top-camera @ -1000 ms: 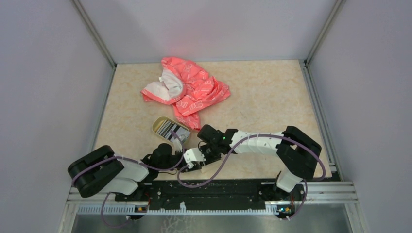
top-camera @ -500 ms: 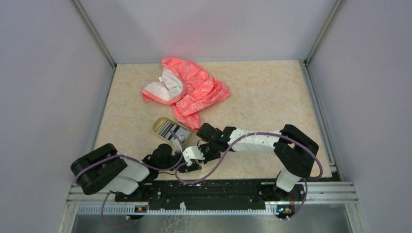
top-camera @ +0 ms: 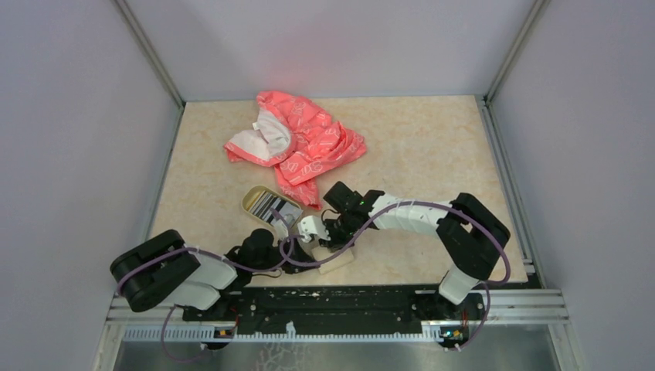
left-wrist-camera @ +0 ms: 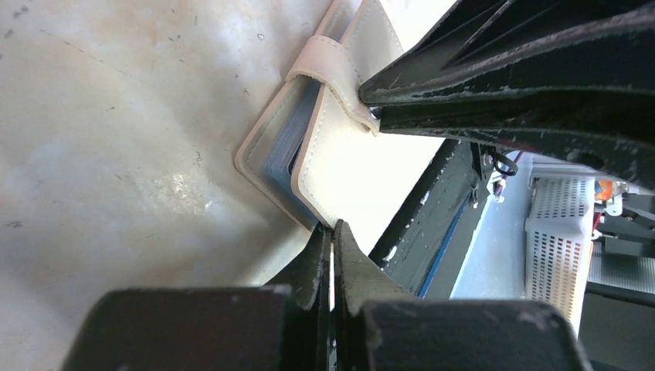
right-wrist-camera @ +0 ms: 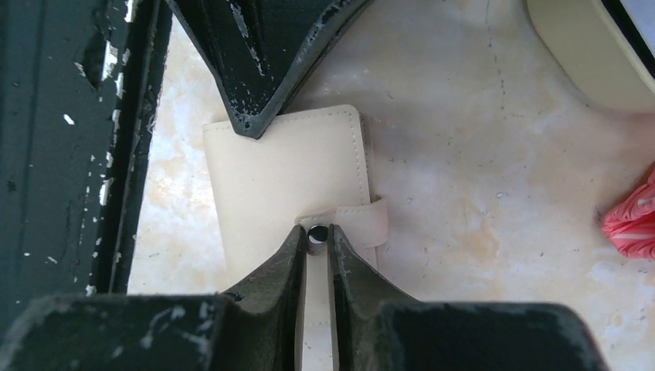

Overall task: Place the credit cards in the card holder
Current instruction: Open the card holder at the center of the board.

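The card holder [top-camera: 334, 261], a flat beige pouch, lies near the table's front edge. Blue-grey lining [left-wrist-camera: 290, 147] shows between its leaves. My right gripper [right-wrist-camera: 317, 233] is shut on its strap [right-wrist-camera: 363, 220], its fingertips pinching the snap stud, and the strap [left-wrist-camera: 330, 68] lies across the cover. My left gripper [left-wrist-camera: 332, 226] is shut, with its tips at the holder's near corner [left-wrist-camera: 313, 212] and nothing seen between them. The credit cards [top-camera: 272, 207], dark with pale stripes, lie in the oval dish [top-camera: 251, 199] just behind both grippers.
A pink-red patterned cloth [top-camera: 301, 143] is heaped at the back of the table, and a fold of the cloth [right-wrist-camera: 629, 224] shows at the right wrist view's edge. The dish's rim [right-wrist-camera: 587, 62] is close beyond the holder. The black base rail [top-camera: 332, 297] runs right in front of the holder.
My right gripper has narrowed onto the strap and turned a little, uncovering the holder in the top view. The left arm has barely moved.
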Motion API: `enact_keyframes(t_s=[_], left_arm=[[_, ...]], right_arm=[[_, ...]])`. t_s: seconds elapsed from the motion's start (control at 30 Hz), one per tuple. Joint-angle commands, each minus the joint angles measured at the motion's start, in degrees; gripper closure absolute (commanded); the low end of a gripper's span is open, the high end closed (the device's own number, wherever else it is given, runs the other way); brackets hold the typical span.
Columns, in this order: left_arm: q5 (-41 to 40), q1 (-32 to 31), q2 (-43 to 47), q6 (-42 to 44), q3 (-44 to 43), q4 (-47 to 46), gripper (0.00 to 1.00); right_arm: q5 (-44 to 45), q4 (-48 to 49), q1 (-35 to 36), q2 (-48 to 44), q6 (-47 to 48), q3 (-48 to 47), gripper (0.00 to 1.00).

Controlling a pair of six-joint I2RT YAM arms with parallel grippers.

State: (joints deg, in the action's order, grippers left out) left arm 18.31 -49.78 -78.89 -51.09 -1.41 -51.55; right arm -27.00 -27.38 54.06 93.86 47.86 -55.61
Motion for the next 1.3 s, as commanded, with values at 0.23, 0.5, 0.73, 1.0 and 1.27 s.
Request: enact_keyframes(t_s=[0.23, 0.5, 0.73, 1.0, 1.27], left_arm=[[-2.13, -0.41, 1.11, 2.52, 1.07, 6.07, 1.00], [-2.04, -0.41, 3.75, 3.90, 0.77, 6.03, 0.83], [-3.71, -0.41, 9.65, 4.63, -0.77, 11.71, 0.71], [-4.38, -0.41, 11.76, 4.61, -0.48, 13.54, 0.73], [-4.19, -0.41, 9.42, 3.73, -0.51, 11.13, 0.73]], right_arm=[[-14.32, -1.54, -9.11, 0.42, -3.26, -3.29, 1.00], [-17.92, -1.81, -12.45, 0.95, -6.35, -4.78, 1.00], [-18.75, -2.33, -12.40, -4.85, -0.03, -1.67, 0.72], [-7.05, 11.90, -2.57, -12.56, 2.42, 8.72, 0.36], [-1.44, 14.84, -0.77, -8.89, 0.94, 8.60, 0.42]])
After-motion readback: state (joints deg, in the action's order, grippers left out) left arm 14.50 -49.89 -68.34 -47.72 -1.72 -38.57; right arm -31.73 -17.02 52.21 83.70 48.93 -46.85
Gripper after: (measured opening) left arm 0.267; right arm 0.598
